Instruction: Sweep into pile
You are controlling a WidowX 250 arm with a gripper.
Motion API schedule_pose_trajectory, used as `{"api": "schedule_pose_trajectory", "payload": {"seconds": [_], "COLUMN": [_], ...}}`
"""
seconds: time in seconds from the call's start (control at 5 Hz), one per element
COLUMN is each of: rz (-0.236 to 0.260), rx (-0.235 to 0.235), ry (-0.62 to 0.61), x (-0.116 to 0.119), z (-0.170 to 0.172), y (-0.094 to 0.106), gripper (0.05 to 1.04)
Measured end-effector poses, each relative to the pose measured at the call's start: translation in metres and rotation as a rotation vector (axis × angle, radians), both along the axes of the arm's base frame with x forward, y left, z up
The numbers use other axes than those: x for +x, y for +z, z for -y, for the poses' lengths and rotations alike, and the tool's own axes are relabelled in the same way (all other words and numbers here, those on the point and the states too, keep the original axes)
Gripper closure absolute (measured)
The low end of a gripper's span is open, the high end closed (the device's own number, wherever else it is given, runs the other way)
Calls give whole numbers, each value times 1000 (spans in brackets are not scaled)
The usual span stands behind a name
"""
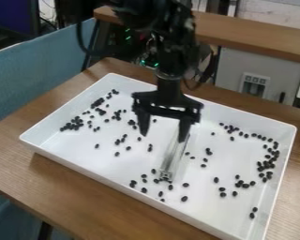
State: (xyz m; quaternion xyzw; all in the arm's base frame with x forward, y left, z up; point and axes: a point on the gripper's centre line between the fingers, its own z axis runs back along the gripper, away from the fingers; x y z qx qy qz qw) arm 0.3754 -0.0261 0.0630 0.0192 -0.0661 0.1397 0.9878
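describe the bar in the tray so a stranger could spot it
On the wooden table sits a large white tray. Inside it, a slim, pale, straight bar slants from the black hand toward the tray's near side, its near end among small dark beans. It alone is long and pale; the beans are tiny and rounded.

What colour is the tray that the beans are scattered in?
White: the shallow rectangular tray, best seen in the camera view.

Black throughout, with a dark cable (79, 37) looping above the end effector (164, 138), a rounded wrist (169, 75), wide crossbar (168, 109) and tapering fingers (185, 125).
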Motion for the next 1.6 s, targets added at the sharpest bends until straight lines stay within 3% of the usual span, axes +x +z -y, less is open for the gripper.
{"api": "schedule_pose_trajectory", "payload": {"seconds": [0.2,0.6,0.8,1.2,1.4,1.6], "rz": [-25,-26,-51,-22,-7,-27], "rx": [-15,12,7,13,20,17], "ry": [-50,-38,-45,-21,-12,-34], "x": [5,8,9,16,14,15], "z": [6,1,3,5,6,18], "y": [-19,-27,-43,-46,-43,-35], "gripper": [83,83,130,679,698,698]}}
